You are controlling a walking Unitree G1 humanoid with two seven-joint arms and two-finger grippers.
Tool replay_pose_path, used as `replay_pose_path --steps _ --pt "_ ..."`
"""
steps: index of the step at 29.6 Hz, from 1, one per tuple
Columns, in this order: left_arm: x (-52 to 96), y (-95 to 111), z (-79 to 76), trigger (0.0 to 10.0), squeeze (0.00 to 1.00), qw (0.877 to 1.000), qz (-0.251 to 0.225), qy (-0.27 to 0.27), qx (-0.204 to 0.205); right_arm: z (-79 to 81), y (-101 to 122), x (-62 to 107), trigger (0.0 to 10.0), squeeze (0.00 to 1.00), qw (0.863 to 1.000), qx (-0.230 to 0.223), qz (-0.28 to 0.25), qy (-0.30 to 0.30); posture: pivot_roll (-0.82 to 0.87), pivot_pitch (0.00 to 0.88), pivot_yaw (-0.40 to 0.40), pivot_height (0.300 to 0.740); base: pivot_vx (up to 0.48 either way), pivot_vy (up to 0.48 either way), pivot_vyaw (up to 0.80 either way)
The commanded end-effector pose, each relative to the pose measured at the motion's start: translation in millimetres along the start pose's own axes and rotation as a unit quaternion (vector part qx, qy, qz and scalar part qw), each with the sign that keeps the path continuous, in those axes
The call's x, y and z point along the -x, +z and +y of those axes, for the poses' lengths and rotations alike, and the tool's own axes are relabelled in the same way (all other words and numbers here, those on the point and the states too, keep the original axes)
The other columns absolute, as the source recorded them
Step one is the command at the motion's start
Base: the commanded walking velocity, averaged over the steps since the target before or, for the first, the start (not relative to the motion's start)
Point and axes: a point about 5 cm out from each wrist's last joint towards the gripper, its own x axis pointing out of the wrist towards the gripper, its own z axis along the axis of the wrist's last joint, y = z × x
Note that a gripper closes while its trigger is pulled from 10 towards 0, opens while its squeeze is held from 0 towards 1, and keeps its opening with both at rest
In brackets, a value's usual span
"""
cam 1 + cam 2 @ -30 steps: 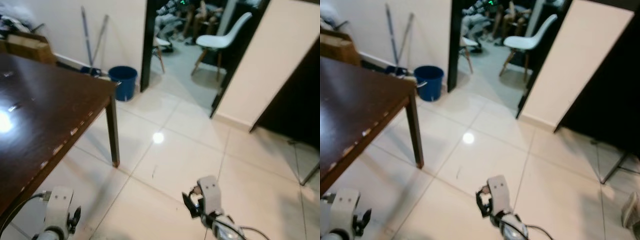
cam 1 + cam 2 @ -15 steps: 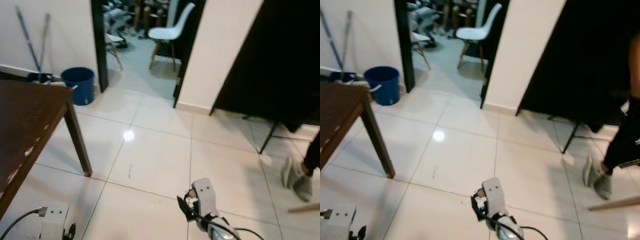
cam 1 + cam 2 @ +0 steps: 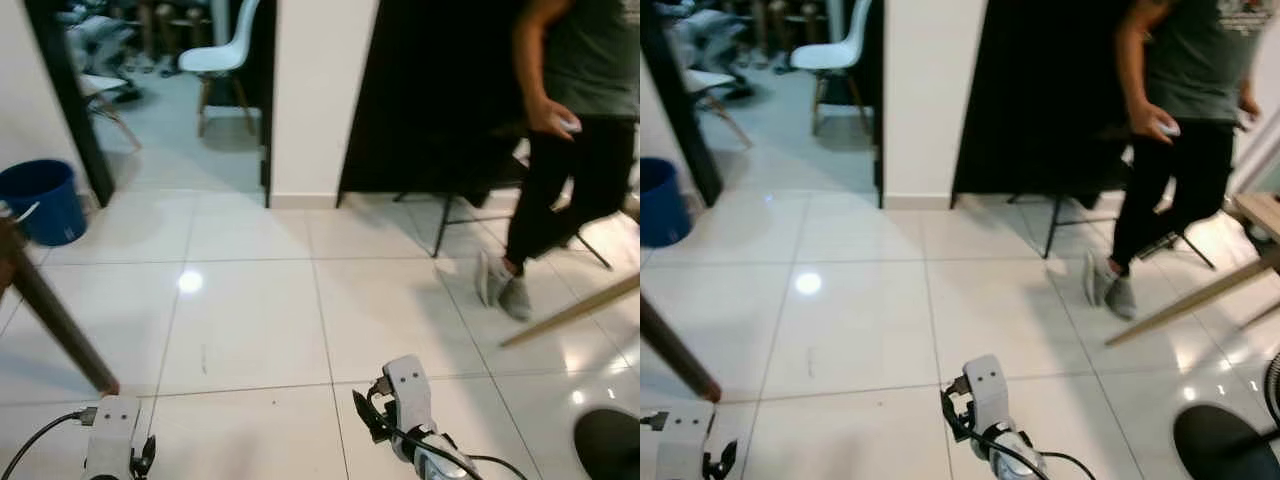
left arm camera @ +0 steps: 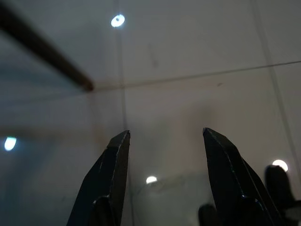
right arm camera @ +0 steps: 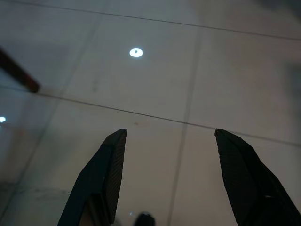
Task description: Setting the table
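A dark brown table leg (image 3: 52, 323) slants at the far left of the eye views, standing on white tiles. My left arm (image 3: 112, 440) hangs low at the bottom left and my right arm (image 3: 405, 415) at the bottom centre. In the left wrist view my left gripper (image 4: 165, 134) is open over bare tile, with nothing between its fingers, and the table leg (image 4: 44, 49) lies beyond it. In the right wrist view my right gripper (image 5: 169, 133) is open above the tiled floor and holds nothing.
A person (image 3: 565, 130) in dark clothes stands at the right, in front of a black opening. A blue bucket (image 3: 40, 200) sits at the far left by a doorway. A white chair (image 3: 222, 55) stands in the room beyond. A light wooden leg (image 3: 570, 312) slants at the right.
The camera has swung to the right: the table top has slid out of the picture, leaving one leg, and the person has come into view from the chest down. Both arms hang as before.
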Motion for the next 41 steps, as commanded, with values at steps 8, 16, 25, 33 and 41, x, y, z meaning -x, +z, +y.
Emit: replay_pose_path --steps 8,16,25,33,41 --pt "0.3 -4.4 -2.4 10.0 0.0 1.0 0.003 -0.006 0.001 -2.4 -0.6 0.3 10.0 0.0 1.0 -0.003 -0.003 -0.006 0.05 0.026 0.016 0.74 0.0 0.0 -0.8" --pt "-0.9 -3.1 -3.0 10.0 0.0 1.0 -0.002 -0.006 0.005 -3.1 0.0 -0.2 10.0 0.0 1.0 -0.002 -0.005 -0.006 0.05 0.026 0.015 0.74 0.0 0.0 -0.8" --pt "-1.7 -1.7 -3.4 10.0 0.0 1.0 -0.005 -0.005 0.013 -4.1 0.0 -0.4 10.0 0.0 1.0 -0.001 -0.005 -0.007 0.05 0.024 0.013 0.74 0.0 0.0 -0.8" --pt "-2.2 -2.0 -3.8 10.0 0.0 1.0 -0.006 -0.003 0.012 -4.7 0.1 -0.4 10.0 0.0 1.0 -0.001 -0.005 -0.007 0.05 0.023 0.011 0.74 0.0 0.0 -0.8" --pt "-3.2 -0.4 -4.0 10.0 0.0 1.0 -0.01 -0.002 0.01 -6.2 0.9 -0.6 10.0 0.0 1.0 -0.001 -0.006 -0.01 0.05 0.02 0.012 0.74 0.0 0.0 -0.8"
